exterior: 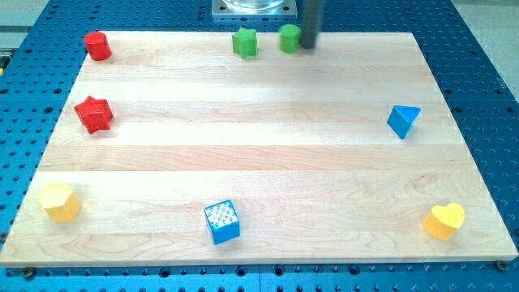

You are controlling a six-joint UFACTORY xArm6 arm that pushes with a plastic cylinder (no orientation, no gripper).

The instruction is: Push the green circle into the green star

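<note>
The green circle [289, 38] stands near the board's top edge, a little right of the middle. The green star [245, 42] stands just to its left, with a small gap between them. My rod comes down from the view's top, and my tip [309, 46] rests against the right side of the green circle.
The wooden board [259, 162] carries a red cylinder-like block [97, 45] at top left, a red star [94, 113] at left, a yellow hexagon [60, 202] at bottom left, a blue cube [222, 221] at bottom middle, a yellow heart [444, 221] at bottom right, and a blue triangle [403, 120] at right.
</note>
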